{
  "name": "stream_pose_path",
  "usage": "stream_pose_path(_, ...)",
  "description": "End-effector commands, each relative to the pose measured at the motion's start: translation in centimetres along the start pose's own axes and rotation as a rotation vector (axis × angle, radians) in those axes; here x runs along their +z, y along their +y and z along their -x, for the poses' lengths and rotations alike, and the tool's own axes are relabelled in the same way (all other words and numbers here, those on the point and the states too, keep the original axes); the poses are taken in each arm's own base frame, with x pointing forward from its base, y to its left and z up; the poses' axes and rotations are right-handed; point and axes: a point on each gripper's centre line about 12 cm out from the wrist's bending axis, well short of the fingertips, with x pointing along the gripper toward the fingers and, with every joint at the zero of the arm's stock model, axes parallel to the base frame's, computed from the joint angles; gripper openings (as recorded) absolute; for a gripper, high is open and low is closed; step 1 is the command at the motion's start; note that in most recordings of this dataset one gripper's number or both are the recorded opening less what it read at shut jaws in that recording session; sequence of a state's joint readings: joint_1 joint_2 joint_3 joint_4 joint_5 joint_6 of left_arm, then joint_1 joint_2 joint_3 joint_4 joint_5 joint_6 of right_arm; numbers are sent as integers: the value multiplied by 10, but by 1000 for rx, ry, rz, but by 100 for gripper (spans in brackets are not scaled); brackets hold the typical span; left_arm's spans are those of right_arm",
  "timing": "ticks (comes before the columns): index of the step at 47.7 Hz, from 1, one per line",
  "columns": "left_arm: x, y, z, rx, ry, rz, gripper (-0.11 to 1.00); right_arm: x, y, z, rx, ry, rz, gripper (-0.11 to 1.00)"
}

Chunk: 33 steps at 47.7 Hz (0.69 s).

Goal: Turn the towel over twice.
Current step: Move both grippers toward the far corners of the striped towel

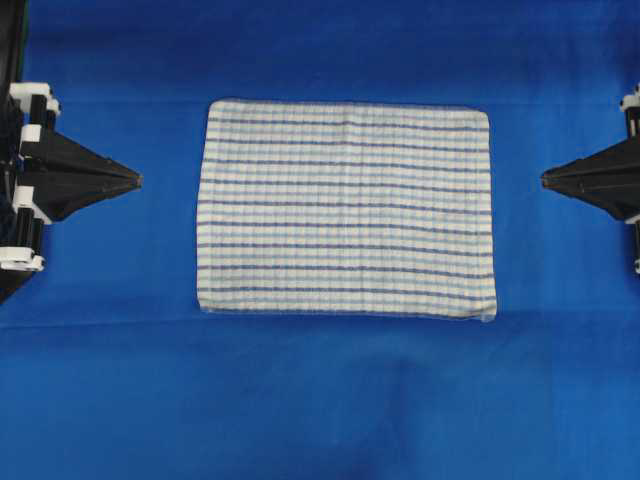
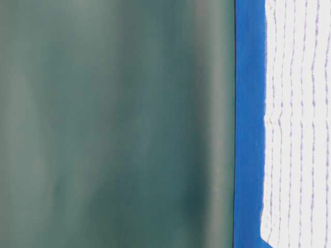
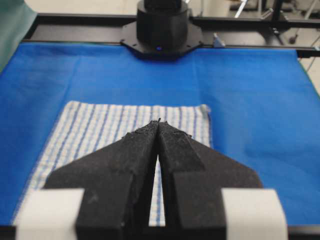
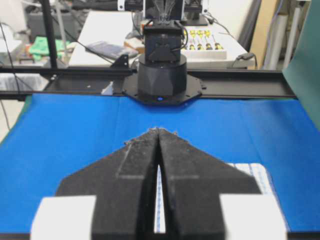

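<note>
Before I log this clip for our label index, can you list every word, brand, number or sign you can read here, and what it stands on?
No readable text in these views.
The towel carries stripes alone, no tag or print showing.
The blue table covering is plain.
The left gripper and right gripper bear no markings.
Background bench items in the right wrist view: too small and blurred to read.
</note>
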<state>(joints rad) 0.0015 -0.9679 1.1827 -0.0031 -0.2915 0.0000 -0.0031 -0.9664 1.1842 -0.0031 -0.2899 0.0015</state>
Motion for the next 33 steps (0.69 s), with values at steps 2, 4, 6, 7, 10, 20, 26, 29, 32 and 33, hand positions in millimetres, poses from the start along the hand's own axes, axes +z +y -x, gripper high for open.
stream_pose_path(2,6,1,-5,4,-9,7,0,12,-3,-4,-14,-29,-5,0)
stream_pose_path(4,6,1,-5,8,-9,1,0,11,-4,-5,-21,-23,-3,0)
stream_pose_path(6,4,3,-6,16,-6,-5,0,10,-6,-6,-31,-15,-2,0)
stream_pose_path(7,3,5,-7,25,-5,-7,0,9,-8,-6,-40,-9,-3,0)
stream_pose_path(10,-1,9,-9,47,14,-18,0,3,-15,-8,-73,24,-2,0)
stream_pose_path(20,-18,35,-17,164,79,-25,0,-18,-44,-12,-206,119,-14,0)
stream_pose_path(26,-34,54,-21,242,139,-22,0,-33,-62,-13,-287,180,-31,0)
stream_pose_path(29,-42,62,-22,271,170,-19,0,-41,-72,-15,-325,217,-40,0)
stream_pose_path(32,-50,68,-25,294,200,-13,1,-53,-82,-17,-364,269,-51,0)
stream_pose_path(33,-52,70,-25,301,205,-12,1,-57,-85,-17,-377,284,-54,0)
